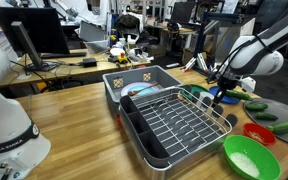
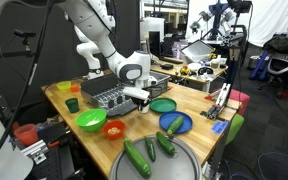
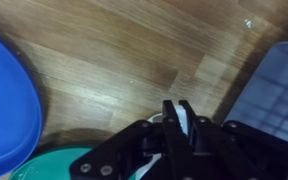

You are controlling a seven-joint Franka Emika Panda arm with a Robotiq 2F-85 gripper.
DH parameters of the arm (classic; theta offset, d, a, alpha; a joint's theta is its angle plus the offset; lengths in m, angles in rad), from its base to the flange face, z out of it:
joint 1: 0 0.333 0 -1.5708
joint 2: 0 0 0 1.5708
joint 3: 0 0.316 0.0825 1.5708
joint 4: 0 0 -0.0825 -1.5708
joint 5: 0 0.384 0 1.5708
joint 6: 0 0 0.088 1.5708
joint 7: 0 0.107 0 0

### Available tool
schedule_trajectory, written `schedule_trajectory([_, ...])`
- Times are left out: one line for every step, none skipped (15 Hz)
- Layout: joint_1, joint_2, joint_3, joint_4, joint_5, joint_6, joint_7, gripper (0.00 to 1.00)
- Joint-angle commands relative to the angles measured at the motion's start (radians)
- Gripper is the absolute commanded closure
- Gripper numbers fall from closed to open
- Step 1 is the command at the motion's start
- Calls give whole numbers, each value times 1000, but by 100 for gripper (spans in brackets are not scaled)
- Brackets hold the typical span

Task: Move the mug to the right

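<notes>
One wall of the mug (image 3: 180, 128) seems pinched in the nearly closed end effector (image 3: 179, 106); carry it level, clearing the dish rack (image 1: 179, 122).

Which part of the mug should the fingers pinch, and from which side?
The rim wall, from straight above: one finger inside, one outside. In the wrist view the gripper looks closed on a thin white strip, apparently the wall of the mug, narrow enough to pinch. No handle shows; most of the mug is hidden.
</notes>
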Motion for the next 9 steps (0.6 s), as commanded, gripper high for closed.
schedule_trajectory([-50,-38,28,-43,6,30,-29,98])
schedule_trajectory([-60,-49,30,-51,3,32,-43,98])
schedule_trajectory([-63,-61,24,-60,-9,34,-55,98])
schedule_trajectory([-65,-79,17,-72,-23,31,-75,98])
schedule_trajectory([-65,-94,9,-82,-38,28,-95,98])
schedule_trajectory([-67,-115,3,-93,-53,15,-127,98])
schedule_trajectory([-70,-129,1,-102,-66,5,-159,98])
schedule_trajectory([-75,-145,1,-109,-79,-18,-202,98])
schedule_trajectory([-79,-159,0,-116,-89,-38,-243,98])
